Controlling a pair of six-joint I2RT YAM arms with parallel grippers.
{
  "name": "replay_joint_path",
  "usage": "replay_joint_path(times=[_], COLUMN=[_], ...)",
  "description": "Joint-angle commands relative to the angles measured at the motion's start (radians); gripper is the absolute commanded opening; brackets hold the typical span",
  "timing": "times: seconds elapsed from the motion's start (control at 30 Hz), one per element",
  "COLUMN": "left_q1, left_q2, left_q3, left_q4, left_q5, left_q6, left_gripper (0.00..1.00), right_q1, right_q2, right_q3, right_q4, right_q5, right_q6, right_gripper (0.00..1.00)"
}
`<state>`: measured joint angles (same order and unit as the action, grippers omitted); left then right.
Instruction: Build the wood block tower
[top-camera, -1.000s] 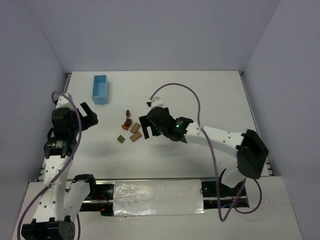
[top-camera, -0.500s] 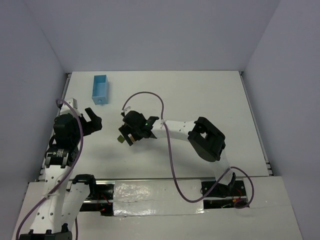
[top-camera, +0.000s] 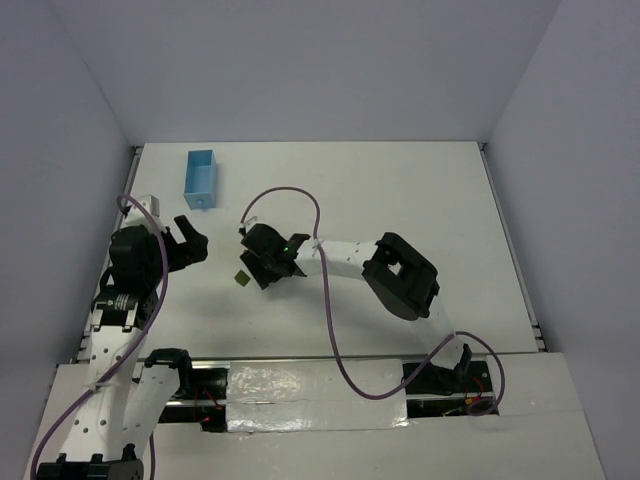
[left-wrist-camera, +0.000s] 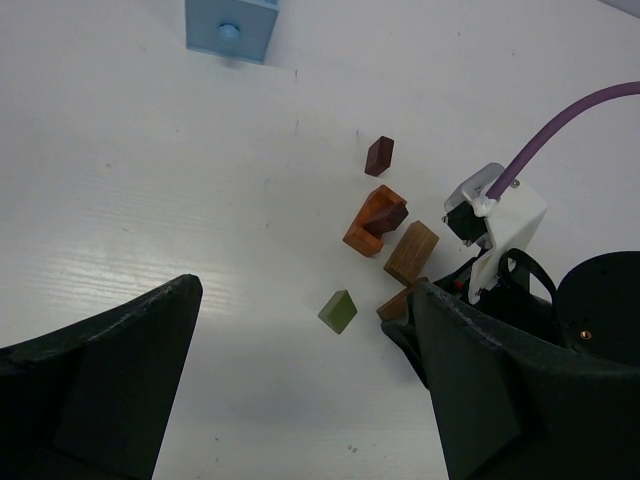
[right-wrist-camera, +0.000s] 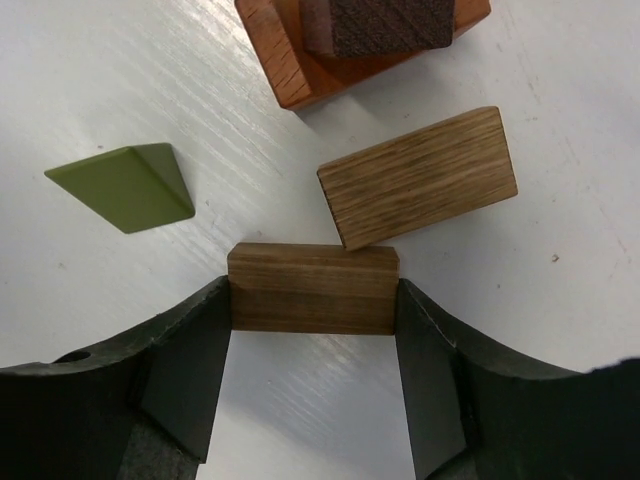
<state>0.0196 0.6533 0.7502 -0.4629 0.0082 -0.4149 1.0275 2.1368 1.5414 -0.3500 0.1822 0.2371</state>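
The blocks lie loose on the white table. In the right wrist view, my right gripper (right-wrist-camera: 312, 330) is shut on the ends of a tan-brown rectangular block (right-wrist-camera: 312, 290) resting on the table. A second tan rectangle (right-wrist-camera: 418, 178) touches it just beyond. An olive-green piece (right-wrist-camera: 125, 187) lies to the left. An orange-red arch (right-wrist-camera: 290, 60) carries a dark brown cube (right-wrist-camera: 385, 25). In the left wrist view, a separate dark brown block (left-wrist-camera: 379, 156) lies past the arch (left-wrist-camera: 360, 232). My left gripper (left-wrist-camera: 300, 330) is open and empty, left of the blocks. In the top view, the right gripper (top-camera: 262, 272) hides most blocks.
A light blue box (top-camera: 200, 178) lies at the back left and also shows in the left wrist view (left-wrist-camera: 232, 25). The right arm's purple cable (top-camera: 290, 200) loops above the blocks. Grey walls enclose the table.
My right arm has swung left and come down over the blocks, its fingers now closed on the tan-brown block. My left arm has shifted slightly and stays open.
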Motion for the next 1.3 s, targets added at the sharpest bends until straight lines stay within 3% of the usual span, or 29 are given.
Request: replay_joint_path(times=[0.0,0.13,0.23,0.43,0.6,0.87,1.07,1.1,1.13,1.27], left_q1=[-0.004,-0.004,-0.004,-0.006,-0.004,-0.010,-0.010,-0.010,-0.010,-0.035], left_q2=[-0.001,0.003,0.005,0.006,0.006,0.016,0.040,0.040,0.040,0.042], left_q3=[0.014,0.014,0.014,0.014,0.006,0.000,0.005,0.005,0.005,0.006], left_q4=[0.043,0.044,0.043,0.043,0.055,0.063,0.058,0.058,0.058,0.053], left_q5=[0.030,0.041,0.045,0.053,0.105,0.136,0.151,0.153,0.150,0.139], left_q6=[0.027,0.031,0.031,0.030,0.025,0.019,0.021,0.021,0.021,0.019], left_gripper=[0.99,1.00,0.99,0.99,0.99,1.00,1.00,0.99,1.00,1.00], right_q1=[0.006,0.005,-0.010,-0.234,-0.450,-0.639,-0.662,-0.662,-0.661,-0.630], right_q2=[-0.009,-0.112,-0.249,-0.451,-0.410,-0.308,-0.293,-0.304,-0.334,-0.412], right_q3=[0.026,-0.082,-0.214,-0.460,-0.454,-0.397,-0.380,-0.388,-0.394,-0.386], right_q4=[0.002,0.034,0.055,0.069,0.000,-0.015,-0.040,-0.038,-0.032,-0.014], right_q5=[0.020,0.068,0.109,0.039,0.007,-0.069,-0.055,-0.062,-0.079,-0.109], right_q6=[0.004,0.034,0.063,0.111,0.002,-0.088,-0.082,-0.075,-0.070,-0.029], right_gripper=[0.62,0.49,0.49,0.50,0.50,0.51,0.67,0.95,1.00,1.00])
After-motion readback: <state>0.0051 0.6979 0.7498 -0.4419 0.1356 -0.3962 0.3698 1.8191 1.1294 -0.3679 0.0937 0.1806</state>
